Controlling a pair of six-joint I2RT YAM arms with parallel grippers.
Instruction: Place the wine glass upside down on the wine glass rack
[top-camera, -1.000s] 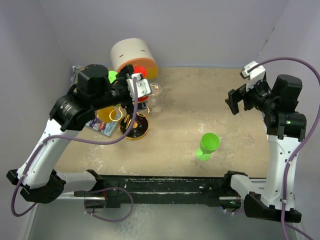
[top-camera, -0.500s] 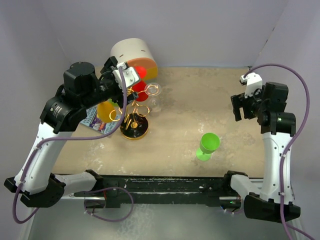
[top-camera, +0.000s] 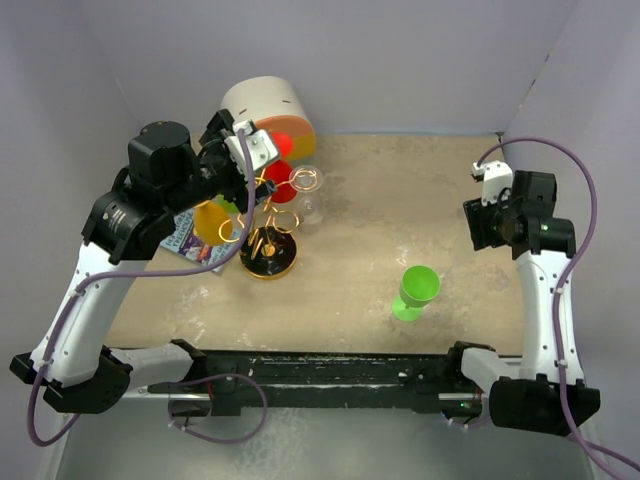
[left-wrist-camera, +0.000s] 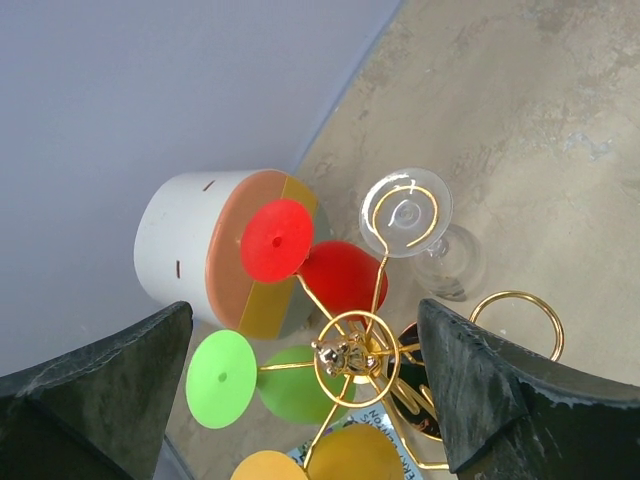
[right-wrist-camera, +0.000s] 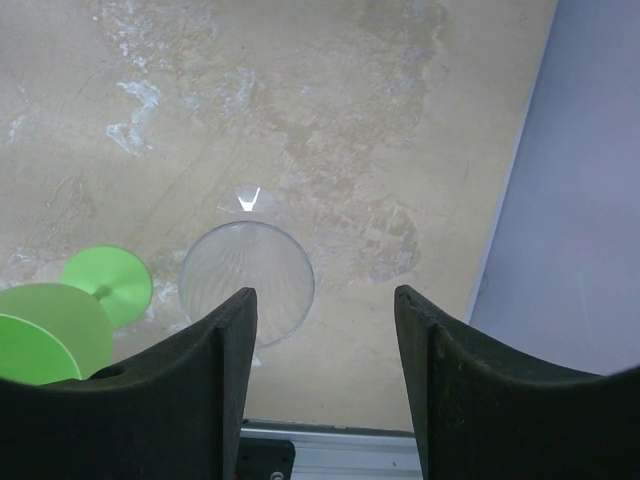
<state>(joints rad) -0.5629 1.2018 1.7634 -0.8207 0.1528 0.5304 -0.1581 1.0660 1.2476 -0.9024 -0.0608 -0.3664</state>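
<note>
Right tool (right-wrist-camera: 322, 295): jaws wide, empty, hovering over the counter (right-wrist-camera: 350, 120).
Clear wine glass (right-wrist-camera: 247, 282): upright directly below, partly under one finger; green wine glass (right-wrist-camera: 45, 340) stands beside it.
Handling: probably light, rigid, slick and breakable; take the stem.
Left tool (left-wrist-camera: 305, 310): wide, empty, above the wine glass rack (left-wrist-camera: 350, 345).

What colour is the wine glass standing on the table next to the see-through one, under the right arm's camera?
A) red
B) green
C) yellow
B: in the right wrist view the green plastic wine glass stands beside the clear wine glass on the tan table.
</note>
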